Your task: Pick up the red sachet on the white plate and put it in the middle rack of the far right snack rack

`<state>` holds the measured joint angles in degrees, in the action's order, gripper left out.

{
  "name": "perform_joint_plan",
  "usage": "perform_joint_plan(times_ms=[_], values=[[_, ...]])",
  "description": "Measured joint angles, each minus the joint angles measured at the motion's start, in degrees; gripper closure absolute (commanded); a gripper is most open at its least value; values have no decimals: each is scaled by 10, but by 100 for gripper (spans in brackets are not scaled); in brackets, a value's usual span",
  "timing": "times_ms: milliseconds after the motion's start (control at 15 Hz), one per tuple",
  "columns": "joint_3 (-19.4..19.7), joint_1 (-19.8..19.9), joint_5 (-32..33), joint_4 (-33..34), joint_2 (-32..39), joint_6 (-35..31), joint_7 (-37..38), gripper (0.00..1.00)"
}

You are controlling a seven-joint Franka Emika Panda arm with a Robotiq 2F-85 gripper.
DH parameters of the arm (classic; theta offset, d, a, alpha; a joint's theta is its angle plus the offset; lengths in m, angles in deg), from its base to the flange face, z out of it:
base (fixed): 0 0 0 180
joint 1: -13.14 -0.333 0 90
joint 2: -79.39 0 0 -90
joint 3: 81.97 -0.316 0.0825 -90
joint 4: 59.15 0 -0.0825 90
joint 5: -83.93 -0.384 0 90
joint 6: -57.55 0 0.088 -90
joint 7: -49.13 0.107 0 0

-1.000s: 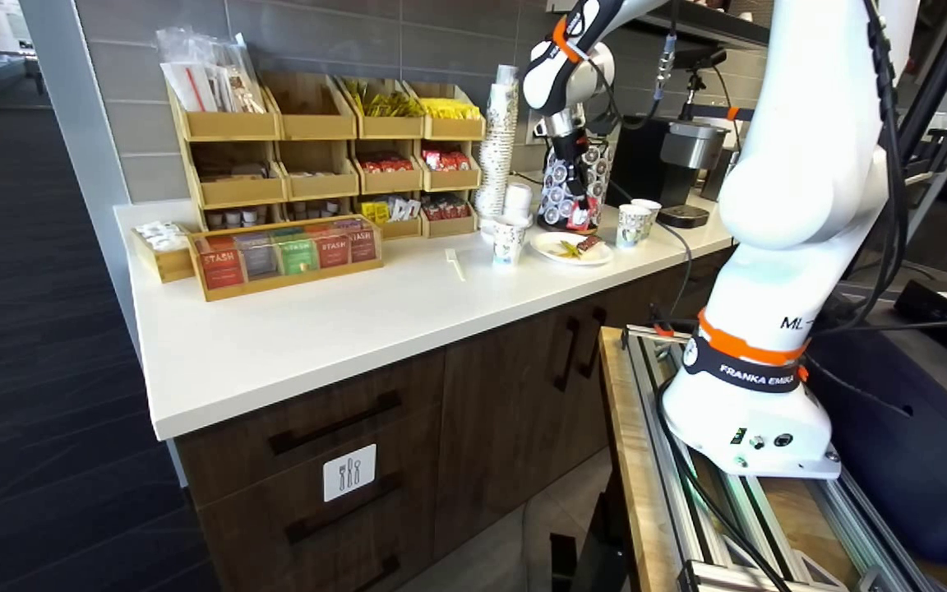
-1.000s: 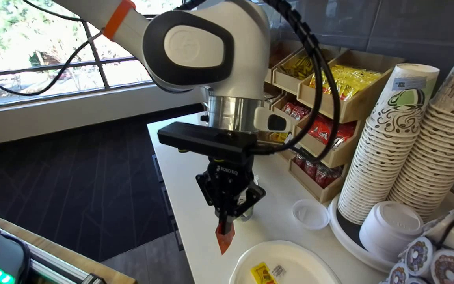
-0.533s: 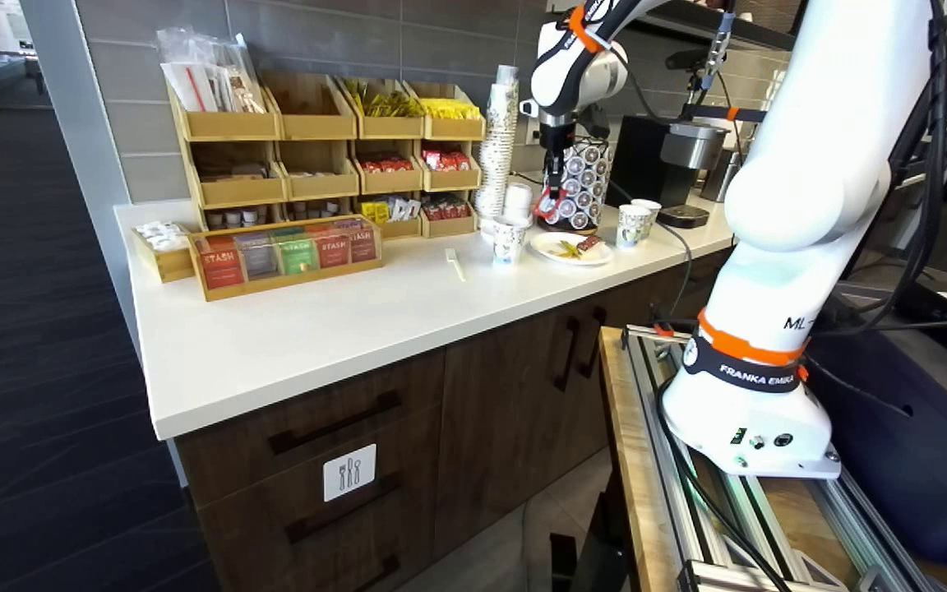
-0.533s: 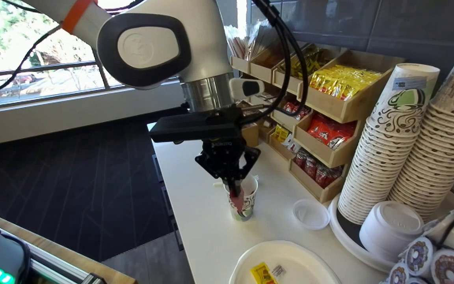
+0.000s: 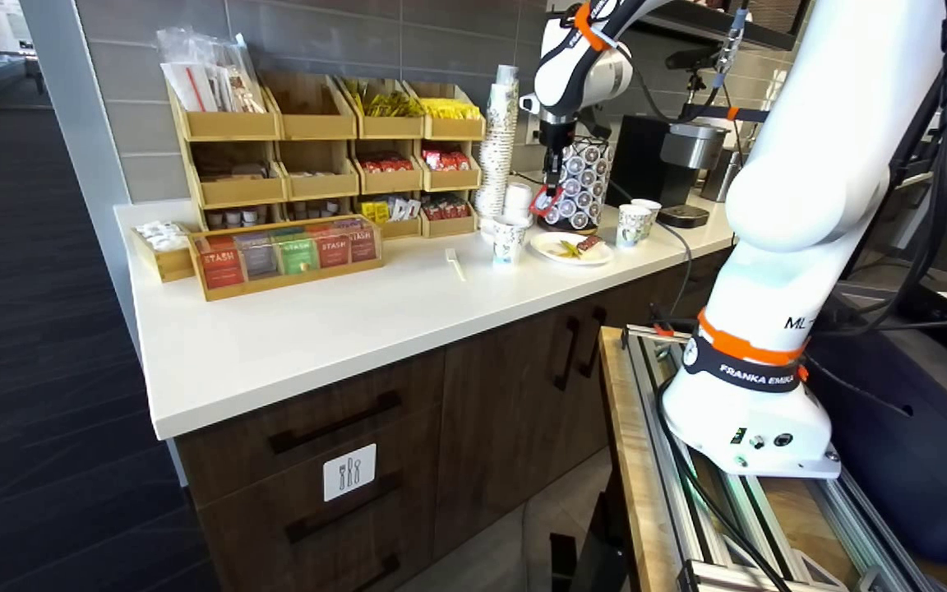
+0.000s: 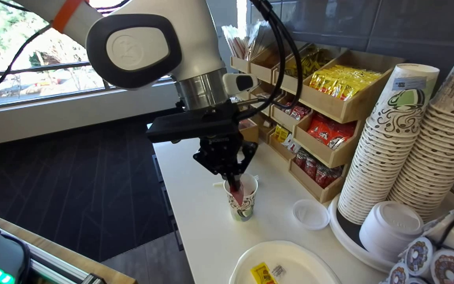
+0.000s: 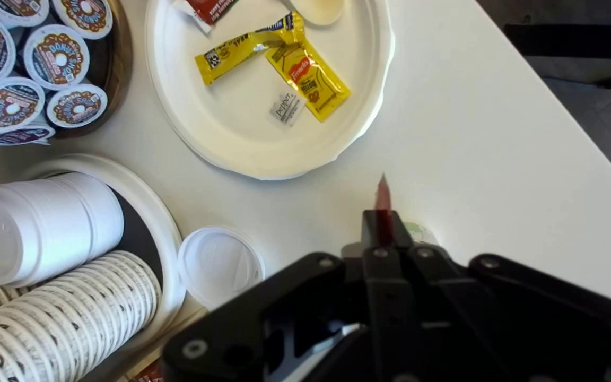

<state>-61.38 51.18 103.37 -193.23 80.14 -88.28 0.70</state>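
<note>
The jaws hide the upper end of the red sachet [image 6: 238,196]; together they cover part of the paper cup [image 6: 246,206] in an exterior view. At twelve o'clock the wrist view slices off the white plate [image 7: 242,151], a spoon-like utensil [image 7: 323,10] and a dark-red packet [image 7: 211,8]. I can't read the red packets [image 5: 442,159] in the middle rack [image 5: 451,180].

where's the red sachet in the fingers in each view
In an exterior view: red sachet, above and right of centre.
In an exterior view: red sachet, lower middle, in front of a paper cup.
Wrist view: red sachet, right of centre, between the fingers.
Shared landmark: white plate.
</note>
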Motion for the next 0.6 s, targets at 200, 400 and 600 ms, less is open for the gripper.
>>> perform_joint_plan(times_ms=[200,400,600], values=[[2,-22,6,2,0,-53,-10,100],[-1,-63,33,7,1,-125,-11,100],[3,-93,117,24,9,-187,15,100]])
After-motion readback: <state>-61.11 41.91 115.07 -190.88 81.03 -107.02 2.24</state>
